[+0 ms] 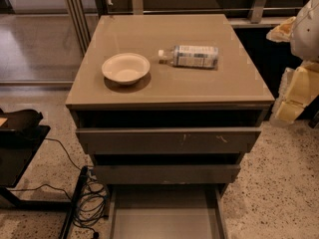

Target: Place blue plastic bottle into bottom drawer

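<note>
The blue plastic bottle (191,56) lies on its side on the cabinet top (199,88), white cap pointing left, toward the white bowl. The bottom drawer (164,215) is pulled out at the foot of the cabinet and shows a bare light grey inside. My gripper (294,96) is the cream-coloured part at the right edge of the view. It hangs beside the cabinet's right side, above the level of the top. It is well to the right of the bottle and holds nothing that I can see.
A white bowl (125,67) stands on the top, left of the bottle. The two upper drawers (167,141) stand slightly out. A black stand (20,143) and loose cables (89,203) lie on the floor at the left.
</note>
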Robot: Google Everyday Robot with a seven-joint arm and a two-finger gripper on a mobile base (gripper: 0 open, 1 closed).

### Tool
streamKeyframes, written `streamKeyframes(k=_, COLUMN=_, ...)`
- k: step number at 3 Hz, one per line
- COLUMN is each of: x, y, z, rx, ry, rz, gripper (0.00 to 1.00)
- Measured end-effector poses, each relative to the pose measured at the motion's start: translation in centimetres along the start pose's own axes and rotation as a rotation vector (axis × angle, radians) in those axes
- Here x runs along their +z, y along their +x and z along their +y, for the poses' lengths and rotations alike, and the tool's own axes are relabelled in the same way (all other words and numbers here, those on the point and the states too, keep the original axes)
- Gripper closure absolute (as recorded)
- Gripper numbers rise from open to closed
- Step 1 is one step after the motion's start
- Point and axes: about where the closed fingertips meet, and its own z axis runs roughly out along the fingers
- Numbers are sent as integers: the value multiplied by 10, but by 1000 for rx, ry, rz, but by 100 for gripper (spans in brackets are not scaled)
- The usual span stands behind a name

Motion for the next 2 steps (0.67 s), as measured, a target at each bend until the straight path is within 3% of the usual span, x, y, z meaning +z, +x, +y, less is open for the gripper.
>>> streamKeyframes(k=1, x=12, y=-7, z=-14, rx=-51, ry=29, rz=-93, gripper=0)
streamKeyframes(k=2, x=29, y=-27, z=-46, rx=-130, ry=61, rz=-150, gripper=0)
